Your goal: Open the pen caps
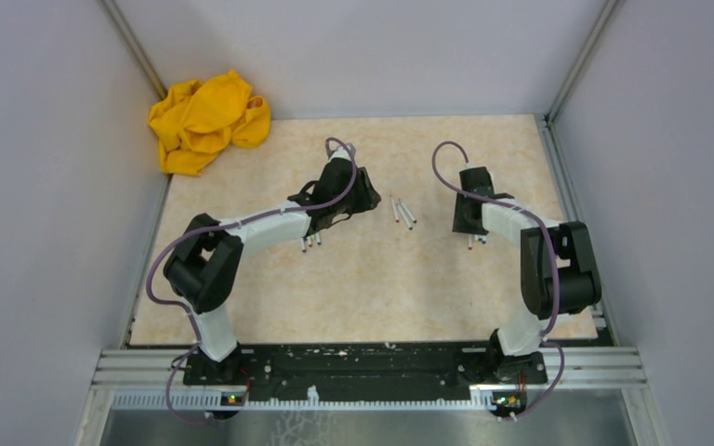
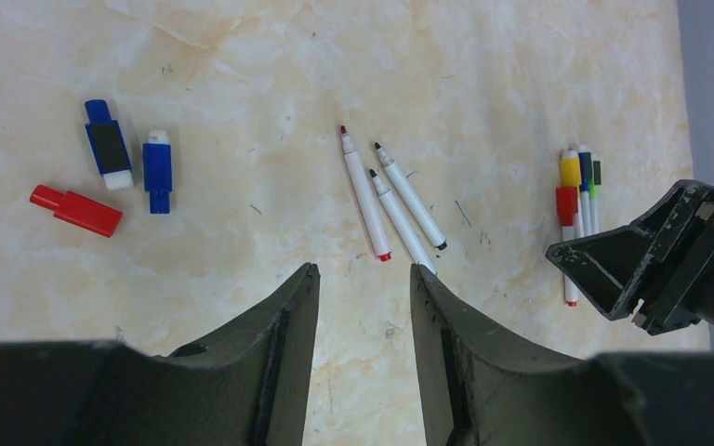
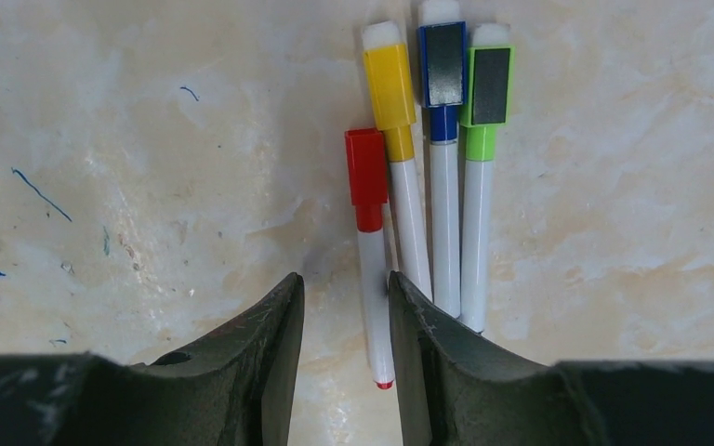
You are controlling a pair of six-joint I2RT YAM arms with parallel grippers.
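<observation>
- Four capped pens [image 3: 432, 232] lie side by side on the beige marbled tabletop [image 3: 149, 139] under the right arm. Each has a thin white plastic barrel. They wear a red plastic cap [image 3: 366, 167], a yellow cap [image 3: 390, 88], a blue cap with a black patch [image 3: 442, 65] and a green cap with a black patch [image 3: 489, 88]. The barrels touch or nearly touch.
- Handling, as a judgement: light, stiff, smooth plastic. The round barrels are likely to roll or slip between hard fingers. The caps look push-fit, so they want a straight pull along the pen, one grip on the blocky cap and the other on the barrel. With the pens packed this close there is little room for a finger between neighbours.
- The right gripper [image 3: 344, 279] has its jaws partly apart, straddling the white barrel of the red-capped pen [image 3: 373, 307]. The barrel lies close to one finger and bare table shows beside the other. It is not clamped; I cannot tell whether anything touches.
- The left gripper [image 2: 364, 271] has its jaws partly apart with nothing held. It sits near the ends of three uncapped white pens [image 2: 367, 200], whose tips are bare.
- Well apart from those lie three loose caps: one red loose cap [image 2: 76, 210] and two blue loose caps [image 2: 157, 165].
</observation>
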